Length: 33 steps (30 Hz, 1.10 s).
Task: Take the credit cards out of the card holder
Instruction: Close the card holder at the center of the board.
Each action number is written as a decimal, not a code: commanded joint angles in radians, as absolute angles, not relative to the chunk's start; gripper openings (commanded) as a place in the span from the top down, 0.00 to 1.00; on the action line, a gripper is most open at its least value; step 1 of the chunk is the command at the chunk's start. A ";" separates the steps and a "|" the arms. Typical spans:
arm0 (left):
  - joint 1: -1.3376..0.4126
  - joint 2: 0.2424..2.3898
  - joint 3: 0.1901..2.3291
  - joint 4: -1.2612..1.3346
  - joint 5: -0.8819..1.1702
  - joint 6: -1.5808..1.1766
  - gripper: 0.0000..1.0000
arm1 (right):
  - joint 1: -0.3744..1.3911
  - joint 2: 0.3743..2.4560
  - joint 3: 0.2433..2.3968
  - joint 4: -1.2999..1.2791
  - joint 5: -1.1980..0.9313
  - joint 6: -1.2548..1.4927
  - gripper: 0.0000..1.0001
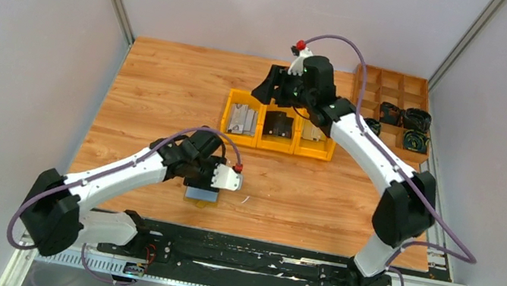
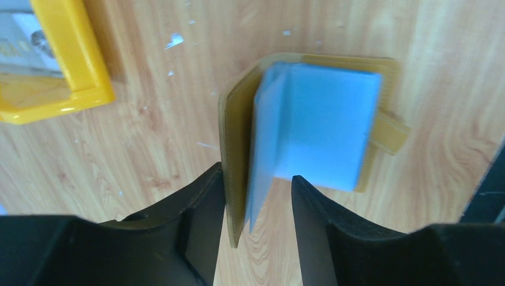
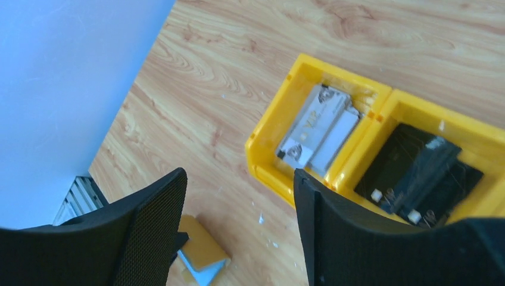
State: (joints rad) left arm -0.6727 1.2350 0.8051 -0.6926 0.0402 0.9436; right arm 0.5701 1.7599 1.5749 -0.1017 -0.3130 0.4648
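The card holder (image 1: 200, 196) lies open on the table near the front. In the left wrist view its mustard cover (image 2: 235, 149) stands up as a flap and its pale silvery-blue inner face (image 2: 321, 125) lies flat. My left gripper (image 2: 256, 176) is open and straddles the raised flap. Its left finger (image 2: 202, 202) touches the cover and the right finger stands apart. Silvery grey credit cards (image 3: 315, 128) lie in the left yellow bin (image 1: 242, 120). My right gripper (image 3: 238, 176) is open and empty, high above the bins. The holder also shows small in the right wrist view (image 3: 199, 250).
Three joined yellow bins (image 1: 277, 145) stand mid-table, and the middle one holds flat black things (image 1: 280, 123). A brown wooden divided tray (image 1: 394, 85) with black parts sits at the back right. Grey walls close in on both sides.
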 commanded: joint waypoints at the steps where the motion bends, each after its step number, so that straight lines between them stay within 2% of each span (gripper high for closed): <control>1: -0.725 1.144 0.723 -0.767 0.099 0.933 0.48 | 0.553 1.631 1.416 -0.119 -0.281 0.426 0.29; 9: -0.756 1.129 0.691 -0.924 0.245 0.956 0.44 | 0.512 1.431 1.188 -0.154 -0.248 0.429 0.26; 17: -0.755 1.299 0.683 -0.777 0.126 0.969 0.48 | 0.463 1.256 1.016 -0.175 -0.168 0.427 0.25; 24: -0.747 1.291 0.706 -0.759 0.260 0.864 0.25 | 0.421 1.050 0.849 -0.168 0.103 0.389 0.20; 27: -0.674 1.234 0.775 -0.770 0.319 0.813 0.07 | 0.403 0.986 0.814 -0.164 0.198 0.376 0.18; 33: -0.505 1.163 1.000 -0.938 0.464 0.790 0.00 | 0.381 0.922 0.782 -0.163 0.389 0.350 0.14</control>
State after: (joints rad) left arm -0.5812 1.2148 0.8673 -0.8398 0.3279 0.8238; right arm 0.4023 0.9554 0.8116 -0.1596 0.1890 0.3874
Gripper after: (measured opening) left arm 0.990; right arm 0.851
